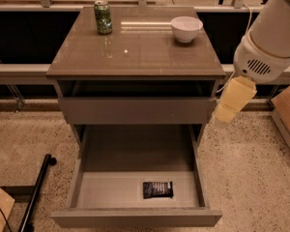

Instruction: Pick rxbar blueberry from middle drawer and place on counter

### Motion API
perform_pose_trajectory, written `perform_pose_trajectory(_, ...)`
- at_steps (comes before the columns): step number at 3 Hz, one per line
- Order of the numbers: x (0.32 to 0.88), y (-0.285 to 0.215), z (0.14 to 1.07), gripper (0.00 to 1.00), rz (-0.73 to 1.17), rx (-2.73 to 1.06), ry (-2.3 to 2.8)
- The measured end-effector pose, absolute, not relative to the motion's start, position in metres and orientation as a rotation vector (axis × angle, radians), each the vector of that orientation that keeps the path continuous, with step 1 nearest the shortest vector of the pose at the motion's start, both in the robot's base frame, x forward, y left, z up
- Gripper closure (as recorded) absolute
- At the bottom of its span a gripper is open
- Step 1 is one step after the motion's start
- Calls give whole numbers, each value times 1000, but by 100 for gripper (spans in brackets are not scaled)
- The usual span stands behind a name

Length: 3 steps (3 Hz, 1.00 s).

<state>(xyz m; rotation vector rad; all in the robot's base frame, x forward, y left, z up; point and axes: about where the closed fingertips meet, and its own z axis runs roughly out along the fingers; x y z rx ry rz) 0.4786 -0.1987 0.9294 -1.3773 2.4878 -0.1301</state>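
Our pale yellow claw (pixel 224 112) hangs beside the grey-brown cabinet's (pixel 135 111) right edge; whether its fingers are apart or together, we cannot tell. Down-left of it, the dark-wrapped rectangular snack bar (pixel 158 189) lies flat in the pulled-out grey-brown drawer (pixel 135 217), open to reaching from above.

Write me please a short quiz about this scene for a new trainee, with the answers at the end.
1. True or false: the bar lies on the counter.
2. Which thing stands at the counter's back left? A) bowl B) can C) box
3. Fill in: the gripper hangs beside the cabinet, on the right in the picture, outside the open ____.

Key
1. False: it lies on the drawer floor, near the front.
2. B; the bowl is at the back right.
3. drawer
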Motion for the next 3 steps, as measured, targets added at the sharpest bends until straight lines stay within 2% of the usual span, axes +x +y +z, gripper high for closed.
perform_pose_trajectory(3,515,-121,798,0,312,-1055,2766)
